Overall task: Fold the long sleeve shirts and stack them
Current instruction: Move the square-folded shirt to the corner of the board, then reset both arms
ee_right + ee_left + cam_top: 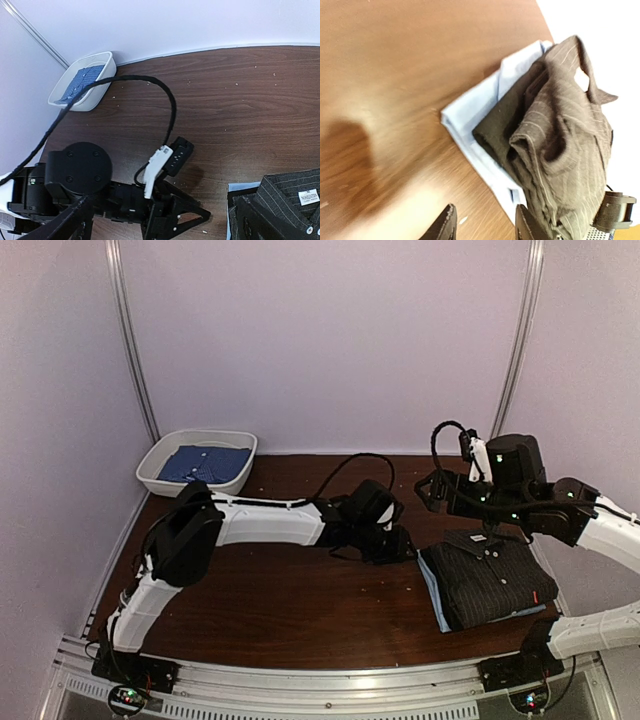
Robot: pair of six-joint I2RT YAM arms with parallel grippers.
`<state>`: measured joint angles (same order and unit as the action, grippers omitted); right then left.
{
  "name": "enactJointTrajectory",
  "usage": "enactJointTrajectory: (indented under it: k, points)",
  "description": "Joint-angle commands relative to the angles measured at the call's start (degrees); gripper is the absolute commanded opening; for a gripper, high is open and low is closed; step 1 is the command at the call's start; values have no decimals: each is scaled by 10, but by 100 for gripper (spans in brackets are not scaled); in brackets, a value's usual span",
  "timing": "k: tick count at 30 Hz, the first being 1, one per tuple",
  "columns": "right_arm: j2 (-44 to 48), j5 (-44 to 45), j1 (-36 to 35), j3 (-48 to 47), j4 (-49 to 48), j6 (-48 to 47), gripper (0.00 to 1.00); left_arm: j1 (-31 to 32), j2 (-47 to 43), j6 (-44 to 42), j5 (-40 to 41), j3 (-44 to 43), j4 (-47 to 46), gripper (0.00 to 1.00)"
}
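A folded dark charcoal pinstriped shirt (492, 578) lies on a folded light blue shirt (434, 592) at the right of the table. My left gripper (400, 545) reaches across to the stack's left edge. In the left wrist view it (485, 222) is open and empty just above the wood, with the light blue shirt (470, 112) and the charcoal shirt (560, 125) right ahead. My right gripper (440, 490) hovers above and behind the stack, open and empty. In the right wrist view (162, 212) it looks down on the left gripper and the charcoal collar (290, 205).
A white oval tub (160, 462) at the back left holds a blue shirt (207, 462); the tub also shows in the right wrist view (102, 82). The left arm's black cable (170, 110) loops over the table's middle. Pale walls close in the back and sides.
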<state>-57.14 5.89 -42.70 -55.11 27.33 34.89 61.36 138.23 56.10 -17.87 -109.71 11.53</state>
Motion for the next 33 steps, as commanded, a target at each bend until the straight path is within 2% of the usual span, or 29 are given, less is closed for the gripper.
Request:
enactJointTrajectory:
  k: [1,10,16,26,33]
  points:
    - [14,32,3,-7,-14,0,100,-21,-89,-41,51,66,-22,42]
    - [-23,25,3,-15,-45,-8,100,-82,-274,-110,134,219,-28,47]
    - [-52,15,2,-14,-85,-4,100,-134,-407,-153,168,322,-22,57]
    - [-85,16,0,-25,-141,-11,100,-157,-590,-222,275,399,23,77]
    - [-87,20,0,-29,-180,-23,100,-159,-666,-234,332,426,53,92]
